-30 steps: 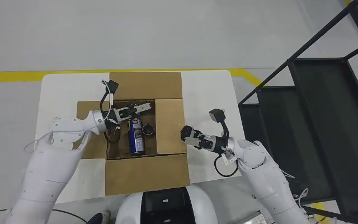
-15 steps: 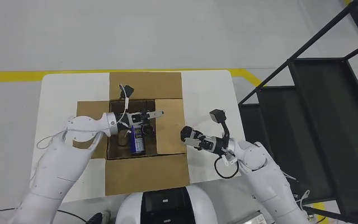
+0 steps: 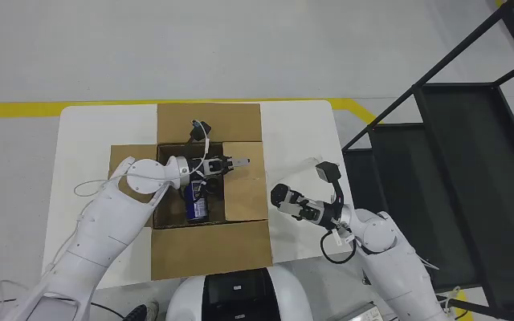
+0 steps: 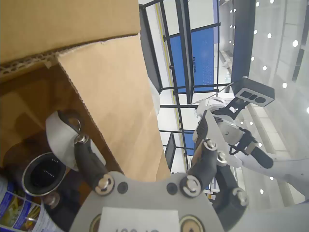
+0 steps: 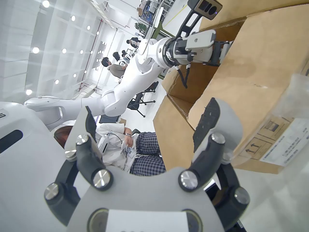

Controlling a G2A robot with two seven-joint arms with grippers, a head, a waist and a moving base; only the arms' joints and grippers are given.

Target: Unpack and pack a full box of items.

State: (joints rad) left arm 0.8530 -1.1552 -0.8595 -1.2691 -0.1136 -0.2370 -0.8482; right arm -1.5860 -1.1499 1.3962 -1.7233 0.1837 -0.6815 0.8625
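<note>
Both wide open, empty: left pincer (image 3: 233,164) astride box flap (image 3: 243,193) edge; right pincer (image 3: 277,195) just beside it

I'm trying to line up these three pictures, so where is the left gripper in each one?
Top view: the left gripper is near the middle, over the inner edge of the right flap.
Left wrist view: the left gripper is in the foreground, open, with one finger on either side of the right flap.
Right wrist view: the left gripper is farther off, behind the right flap's upper edge.
Shared landmark: the right flap.
</note>
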